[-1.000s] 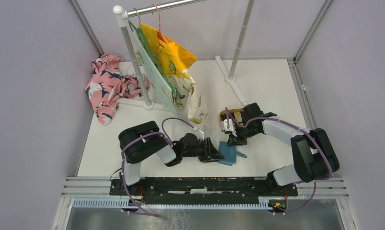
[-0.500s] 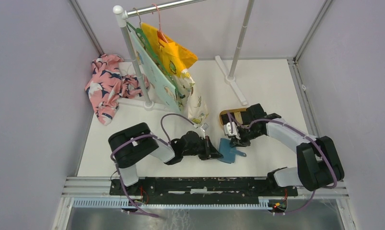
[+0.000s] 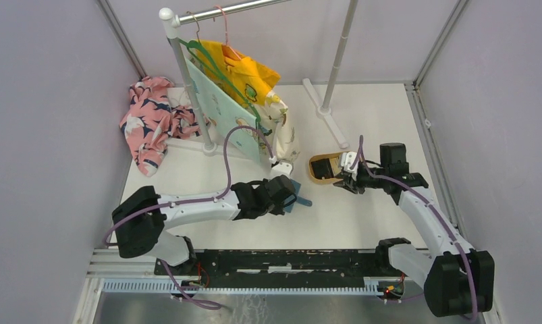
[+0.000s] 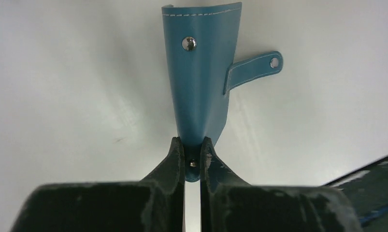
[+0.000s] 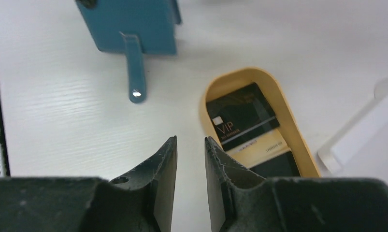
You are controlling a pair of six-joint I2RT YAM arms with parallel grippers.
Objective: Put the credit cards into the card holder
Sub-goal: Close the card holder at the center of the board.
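The left jaws are pressing together on the lower edge of the card holder [image 4: 199,82], pinching it. Its snap tab [image 4: 252,70] is sticking out sideways, unfastened. The right jaws are standing a little apart, gripping nothing and hovering over bare tabletop [image 5: 61,121] just beside the tan tray [image 5: 298,140]. The credit cards [image 5: 242,113] are lying flat inside the tray, with a black one marked VIP resting on top of the others. Seen from above, the card holder is sitting left of the tray and apart from it, with the left arm [image 3: 194,208] reaching across to it. The right arm [image 3: 423,209] is angling in from the tray's right. A clothes rack [image 3: 187,74] is standing beyond the tray, to its left. A pink floral garment [image 3: 150,121] is lying far left of the tray.
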